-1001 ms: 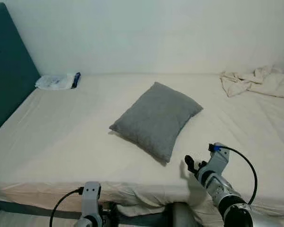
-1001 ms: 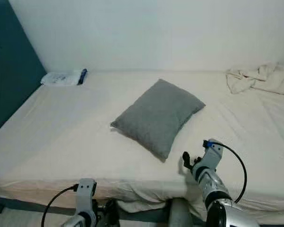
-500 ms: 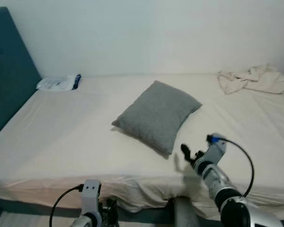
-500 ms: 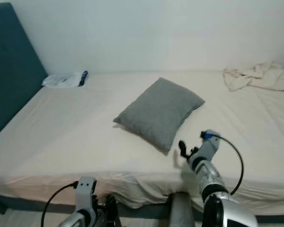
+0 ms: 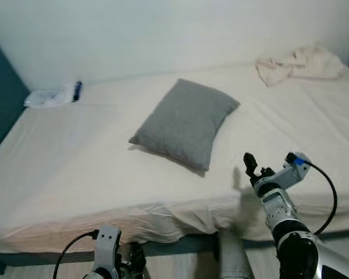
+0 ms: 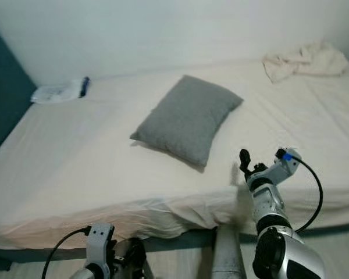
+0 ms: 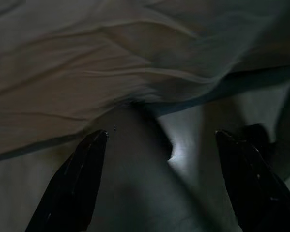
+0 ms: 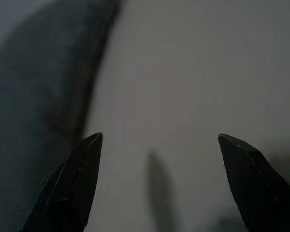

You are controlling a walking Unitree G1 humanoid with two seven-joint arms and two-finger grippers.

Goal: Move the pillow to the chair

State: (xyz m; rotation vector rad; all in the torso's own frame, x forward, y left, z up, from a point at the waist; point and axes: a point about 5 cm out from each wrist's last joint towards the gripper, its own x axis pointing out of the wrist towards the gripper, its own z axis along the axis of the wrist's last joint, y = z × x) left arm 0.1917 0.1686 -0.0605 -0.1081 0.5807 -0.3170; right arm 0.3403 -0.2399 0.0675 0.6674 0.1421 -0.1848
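Pillow [image 5: 186, 123], grey, rectangular, lies flat and skewed at centre frame on the bed [image 5: 75, 168], one corner toward the upper right, another toward the lower middle; nothing touches it. Bed has a cream sheet, wrinkled and bunched along the near edge at the bottom of frame. Right gripper [image 5: 249, 164] at lower right of the head view, raised above the bed's near edge, just past the pillow's lower corner but apart from it; a blue-tipped black cable [image 5: 328, 192] loops off the silver forearm. Right wrist view: fingers [image 8: 72, 188] spread wide, nothing between them, blurred pale sheet and a dark grey mass to one side. Left gripper [image 7: 154, 193] low below the mattress edge, arm at bottom left of the head view; in its dim wrist view the fingers [image 7: 72, 188] are wide apart, holding nothing, with sheet folds ahead. Crumpled cream cloth [image 5: 296, 63] at upper right on the bed, well apart from the pillow. Small white packet with a blue end [image 5: 51, 96] at upper left by the wall. Teal headboard [image 5: 1, 110] along the left edge. White wall [image 5: 163, 29] across the top.
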